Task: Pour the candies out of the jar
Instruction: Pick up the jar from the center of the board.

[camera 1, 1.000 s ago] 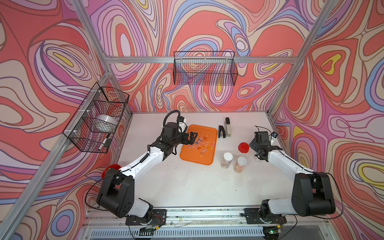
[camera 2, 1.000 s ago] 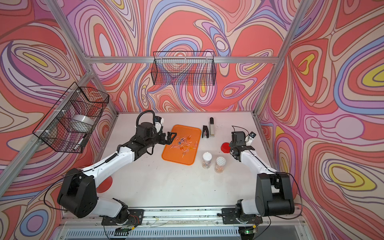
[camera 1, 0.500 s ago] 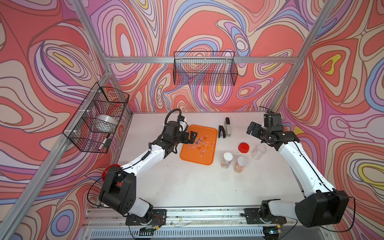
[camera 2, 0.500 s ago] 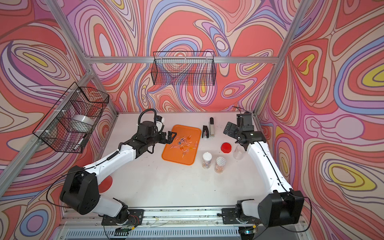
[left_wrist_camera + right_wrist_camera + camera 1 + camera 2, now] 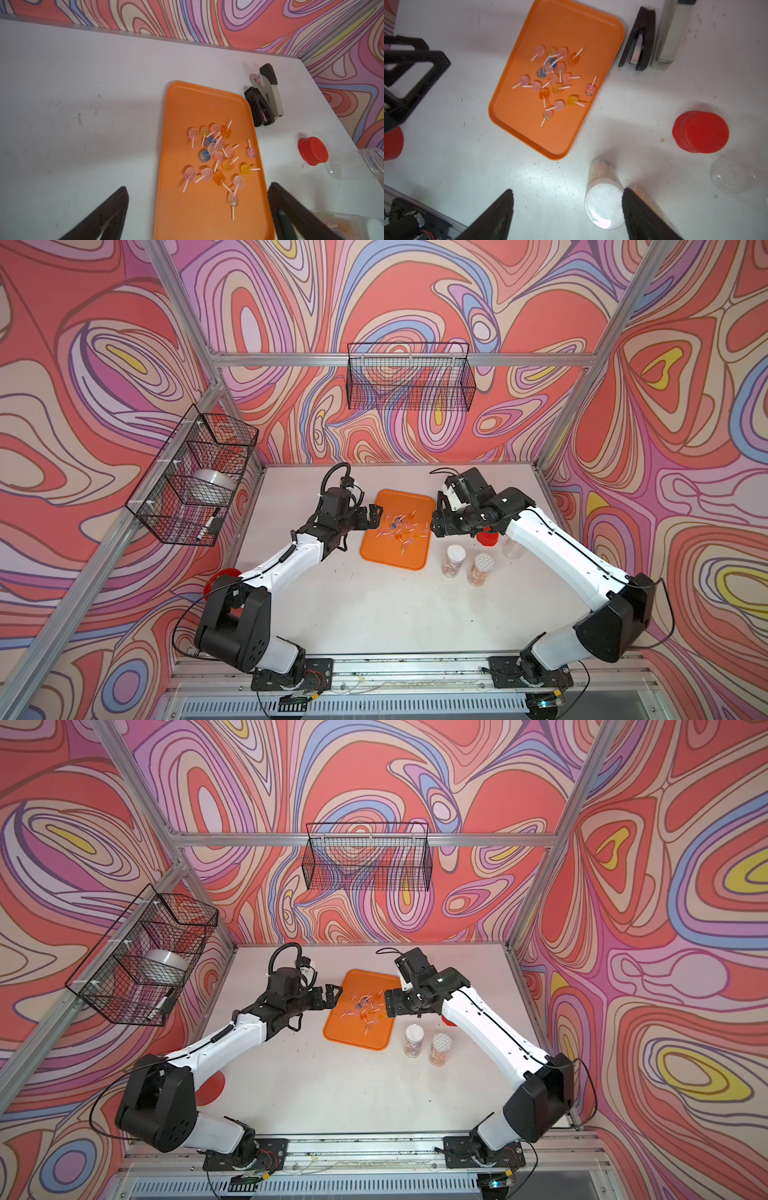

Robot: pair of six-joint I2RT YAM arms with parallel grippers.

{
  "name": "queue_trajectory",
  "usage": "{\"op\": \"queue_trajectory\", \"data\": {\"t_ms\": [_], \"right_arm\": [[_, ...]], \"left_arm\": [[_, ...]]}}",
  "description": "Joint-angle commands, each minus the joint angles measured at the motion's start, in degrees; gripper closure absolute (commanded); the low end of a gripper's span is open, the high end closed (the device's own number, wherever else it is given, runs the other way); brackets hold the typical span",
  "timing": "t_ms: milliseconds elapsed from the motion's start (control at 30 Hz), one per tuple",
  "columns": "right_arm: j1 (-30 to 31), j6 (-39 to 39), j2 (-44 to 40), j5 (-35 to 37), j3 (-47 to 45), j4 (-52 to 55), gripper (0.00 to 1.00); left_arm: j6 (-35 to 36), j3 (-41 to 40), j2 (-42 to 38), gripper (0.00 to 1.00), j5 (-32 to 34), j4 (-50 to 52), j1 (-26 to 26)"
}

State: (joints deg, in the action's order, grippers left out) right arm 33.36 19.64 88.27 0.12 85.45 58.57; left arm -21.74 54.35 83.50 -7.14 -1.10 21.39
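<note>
The candies [image 5: 400, 527] are lying scattered on the orange tray [image 5: 390, 558], between the two grippers and touching neither. The left gripper [image 5: 376, 515] is hovering at the tray's left edge with its jaws standing wide and gripping nothing. The right gripper [image 5: 435, 525] is hovering at the tray's right edge, jaws apart and likewise empty. The clear jar [image 5: 512, 547] is sitting uncapped on the table beside the red lid [image 5: 486, 537], under the right forearm; it is standing upright. Two capped jars [image 5: 454, 561] are standing near the tray's front right corner. Both arms are reaching forward from their bases, wrists turned inward so the grippers are facing each other across the tray.
</note>
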Motion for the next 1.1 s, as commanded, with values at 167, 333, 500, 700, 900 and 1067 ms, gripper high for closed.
{"op": "queue_trajectory", "data": {"t_ms": [167, 333, 500, 700, 900, 1067], "right_arm": [[2.45, 3.63, 0.94, 10.05, -1.54, 6.29, 0.17], [2.54, 4.74, 2.77, 10.16, -5.01, 5.46, 0.18], [2.55, 6.58, 2.9, 9.28, -8.42, 2.97, 0.18], [2.5, 7.68, 4.46, 9.68, -11.92, 0.12, 0.2], [2.5, 8.14, 5.67, 10.15, -12.23, -3.06, 0.25], [2.54, 8.23, 6.78, 10.77, -12.64, -3.04, 0.3]], "left_arm": [[-2.77, -1.52, -1.6, 0.0, 0.55, -1.39, -0.28], [-3.81, -1.52, -1.37, 0.0, -2.18, -1.86, -0.22], [-3.47, -2.23, -1.9, 0.0, -2.39, -2.17, -0.25], [-3.89, -2.45, -1.59, 0.0, -3.17, -2.66, -0.29], [-4.3, -2.5, -1.63, 0.0, -3.95, -3.03, -0.29], [-4.1, -2.96, -2.42, 0.0, -2.55, -2.9, -0.28]]}}
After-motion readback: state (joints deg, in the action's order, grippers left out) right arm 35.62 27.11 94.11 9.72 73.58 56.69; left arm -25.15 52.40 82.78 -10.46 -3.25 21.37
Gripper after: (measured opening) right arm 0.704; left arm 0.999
